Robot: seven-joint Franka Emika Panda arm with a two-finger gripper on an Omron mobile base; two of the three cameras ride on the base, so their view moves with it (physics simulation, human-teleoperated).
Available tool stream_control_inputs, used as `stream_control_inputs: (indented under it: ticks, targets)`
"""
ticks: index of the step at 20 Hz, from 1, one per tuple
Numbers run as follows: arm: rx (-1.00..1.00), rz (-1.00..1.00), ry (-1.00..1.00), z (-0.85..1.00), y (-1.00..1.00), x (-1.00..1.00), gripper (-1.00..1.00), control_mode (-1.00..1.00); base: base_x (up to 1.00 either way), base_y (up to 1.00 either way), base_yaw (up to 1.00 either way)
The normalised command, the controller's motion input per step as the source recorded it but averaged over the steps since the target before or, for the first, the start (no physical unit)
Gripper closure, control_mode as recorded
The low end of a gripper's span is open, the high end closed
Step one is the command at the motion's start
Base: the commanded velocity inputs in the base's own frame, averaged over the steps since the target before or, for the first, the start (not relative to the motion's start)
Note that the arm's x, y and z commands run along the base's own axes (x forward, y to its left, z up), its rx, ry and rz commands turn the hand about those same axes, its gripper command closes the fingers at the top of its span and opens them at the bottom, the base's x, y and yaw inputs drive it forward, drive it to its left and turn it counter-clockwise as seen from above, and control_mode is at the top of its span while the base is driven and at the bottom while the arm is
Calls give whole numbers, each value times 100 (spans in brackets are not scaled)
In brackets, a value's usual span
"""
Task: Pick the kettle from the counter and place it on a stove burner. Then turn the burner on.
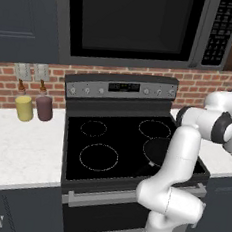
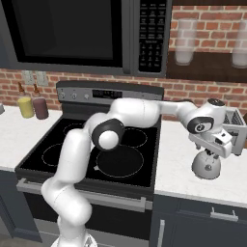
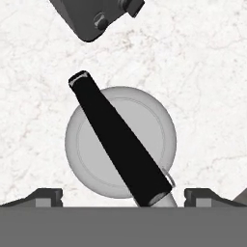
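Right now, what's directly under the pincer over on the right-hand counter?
The small pale silver dome-shaped kettle sits upright on the white speckled stone counter, its dark top handle running diagonally beneath the open pincer. The counter patch under the kettle is covered.

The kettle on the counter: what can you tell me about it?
The kettle is a small, pale silver dome, metal by its look, with a dark handle slanting across its top. It stands upright on the white speckled counter, right of the stove. The open fingers hover above it, not touching.
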Motion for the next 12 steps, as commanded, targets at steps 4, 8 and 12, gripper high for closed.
stream_control_inputs:
  ticks: [4, 8, 12]
  targets:
    - [4, 0, 0, 2, -14, 4, -100, -100, 0, 0, 0]
    - [3, 0, 0, 0, -14, 0, -100, -100, 0, 0, 0]
    - [1, 0, 0, 0, -5, 0, -100, -100, 0, 0, 0]
